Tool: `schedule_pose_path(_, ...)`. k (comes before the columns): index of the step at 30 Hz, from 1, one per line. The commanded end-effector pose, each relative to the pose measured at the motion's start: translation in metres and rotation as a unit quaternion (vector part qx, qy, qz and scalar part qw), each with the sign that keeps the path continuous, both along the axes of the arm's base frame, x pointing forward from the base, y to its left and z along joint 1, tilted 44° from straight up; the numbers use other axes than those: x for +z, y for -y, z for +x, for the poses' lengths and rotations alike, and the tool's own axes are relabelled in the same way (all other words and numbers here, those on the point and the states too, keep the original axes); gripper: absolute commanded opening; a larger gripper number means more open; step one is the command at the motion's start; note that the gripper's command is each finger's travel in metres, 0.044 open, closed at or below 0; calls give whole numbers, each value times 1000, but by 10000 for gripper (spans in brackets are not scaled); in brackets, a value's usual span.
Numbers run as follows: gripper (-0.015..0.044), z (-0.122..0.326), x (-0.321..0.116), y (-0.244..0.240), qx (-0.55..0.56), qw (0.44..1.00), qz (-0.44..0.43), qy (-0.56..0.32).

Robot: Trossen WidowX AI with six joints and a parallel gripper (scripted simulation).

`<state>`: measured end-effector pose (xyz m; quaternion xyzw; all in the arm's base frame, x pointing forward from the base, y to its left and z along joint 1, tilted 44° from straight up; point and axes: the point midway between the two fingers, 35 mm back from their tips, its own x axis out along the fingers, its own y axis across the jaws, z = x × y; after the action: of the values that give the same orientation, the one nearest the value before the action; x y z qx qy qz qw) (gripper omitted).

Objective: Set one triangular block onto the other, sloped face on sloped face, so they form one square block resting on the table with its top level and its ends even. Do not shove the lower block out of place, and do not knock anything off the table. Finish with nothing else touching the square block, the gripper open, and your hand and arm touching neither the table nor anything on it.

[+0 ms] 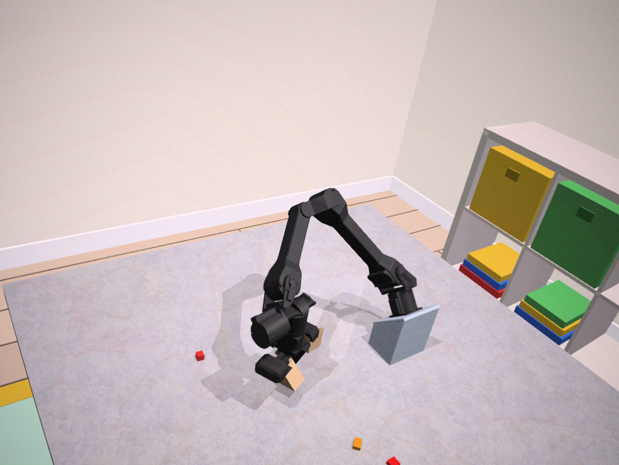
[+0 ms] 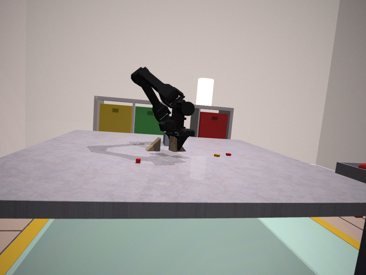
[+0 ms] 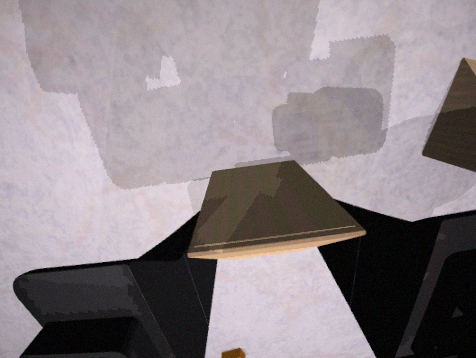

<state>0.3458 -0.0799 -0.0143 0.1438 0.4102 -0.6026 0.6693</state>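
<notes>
Tool (image 1: 296, 368) (image 2: 179, 144) (image 3: 257, 203) half open, gripping wooden triangular block (image 1: 294, 376) (image 2: 172, 144) (image 3: 272, 210)

From my station I observe the black arm (image 1: 357, 235) bent high over the grey table (image 1: 125, 320), its foot at a pale blue angular block (image 1: 400, 337). I note the gripper (image 1: 296, 356) lowered, closed on one wooden block (image 1: 294, 376). A second wooden block (image 1: 315, 340) is noted near it, partly hidden. A red cube (image 1: 200, 355) lies well apart from both.
</notes>
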Motion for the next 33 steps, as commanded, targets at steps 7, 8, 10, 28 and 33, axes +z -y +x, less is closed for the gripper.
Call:
schedule_pose_path(7,0,0,-1,0,-96,991,-6,92)
schedule_pose_path(8,0,-1,-1,0,-107,989,-6,103)
schedule_pose_path(10,0,-1,-1,-1,-131,983,-8,125)
schedule_pose_path(28,0,-1,-1,-1,-161,975,-11,154)
schedule_pose_path(33,0,-1,-1,-1,-161,975,-11,154)
